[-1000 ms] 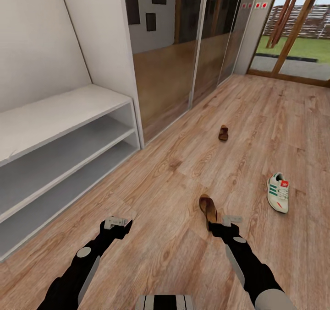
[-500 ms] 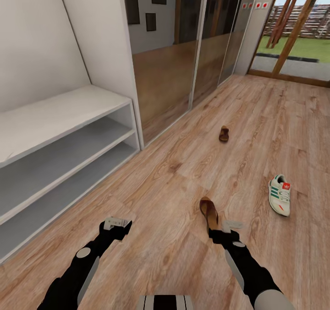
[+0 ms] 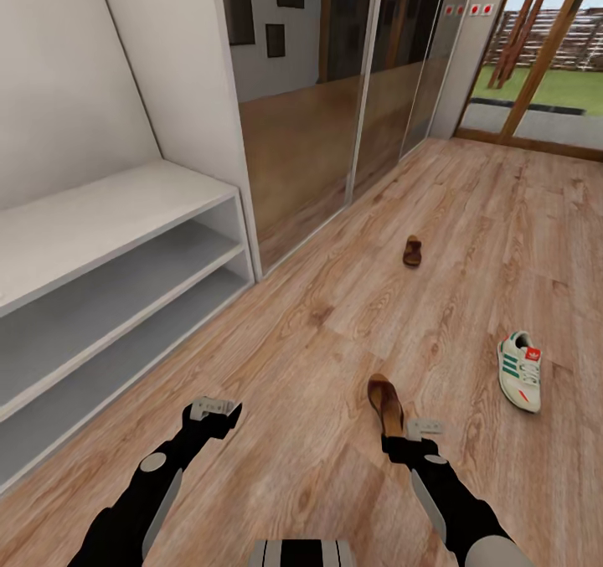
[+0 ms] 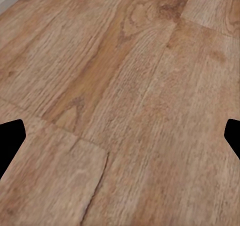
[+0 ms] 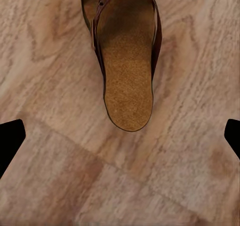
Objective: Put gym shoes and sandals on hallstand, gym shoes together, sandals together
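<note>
Now we see the wood floor (image 3: 335, 316) spread wide, and at ten o'clock stands the pale shoe rack (image 3: 109, 249) with its two open tiers, both without shoes. All visible shoes lie on the floor, well apart from the rack. One white sneaker (image 3: 520, 371) lies at two o'clock, and a small sandal (image 3: 412, 250) lies far ahead at one o'clock. The near sandal (image 3: 386, 404) lies just before our right claw (image 3: 421, 427); in the right wrist view its tan heel (image 5: 127, 103) sits between the two fingertips, which stand wide apart and do not touch it. Our left claw (image 3: 213, 406) hangs at eleven o'clock over bare floor, also spread wide.
</note>
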